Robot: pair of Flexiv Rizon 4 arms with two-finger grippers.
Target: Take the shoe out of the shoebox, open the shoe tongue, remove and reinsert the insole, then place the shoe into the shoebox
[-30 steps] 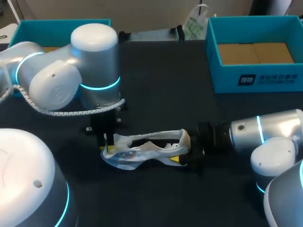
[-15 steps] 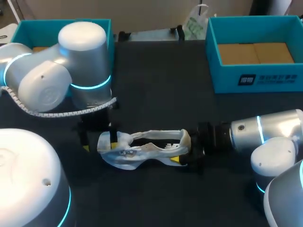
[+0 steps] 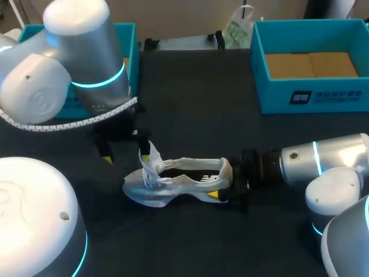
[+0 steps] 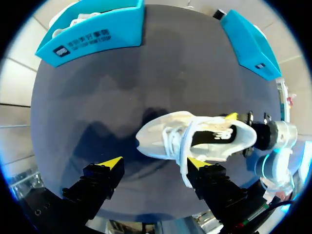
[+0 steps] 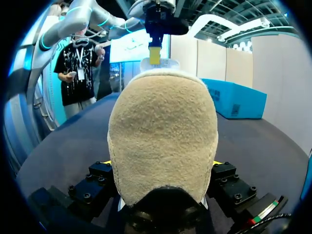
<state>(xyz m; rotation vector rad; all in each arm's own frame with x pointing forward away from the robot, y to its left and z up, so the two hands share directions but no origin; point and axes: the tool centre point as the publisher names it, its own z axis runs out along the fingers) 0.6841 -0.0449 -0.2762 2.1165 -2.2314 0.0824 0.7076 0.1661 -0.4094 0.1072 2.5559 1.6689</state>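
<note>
A white shoe [image 3: 179, 183] with a black lining lies on the dark table, toe to the left. Its white tongue [image 3: 151, 163] stands pulled up. My left gripper [image 3: 125, 157] hangs open just above and behind the toe, with one yellow fingertip [image 3: 145, 154] beside the tongue. In the left wrist view the shoe [image 4: 204, 139] lies ahead of the open left gripper [image 4: 153, 163], and the tongue [image 4: 184, 158] runs along one fingertip [image 4: 197, 163]. My right gripper [image 3: 222, 187] is shut on the heel. The beige heel [image 5: 163, 136] fills the space between the right gripper [image 5: 162, 163] fingers.
A teal shoebox [image 3: 311, 95] with a brown cardboard floor stands at the back right. A second teal box [image 3: 130, 40] sits at the back left, partly behind my left arm. Both boxes [image 4: 92, 31] [image 4: 248, 44] show beyond the shoe in the left wrist view.
My left gripper has opened, let go of the tongue, and risen back and leftward. The tongue now stands up from the shoe. The right arm has kept still.
</note>
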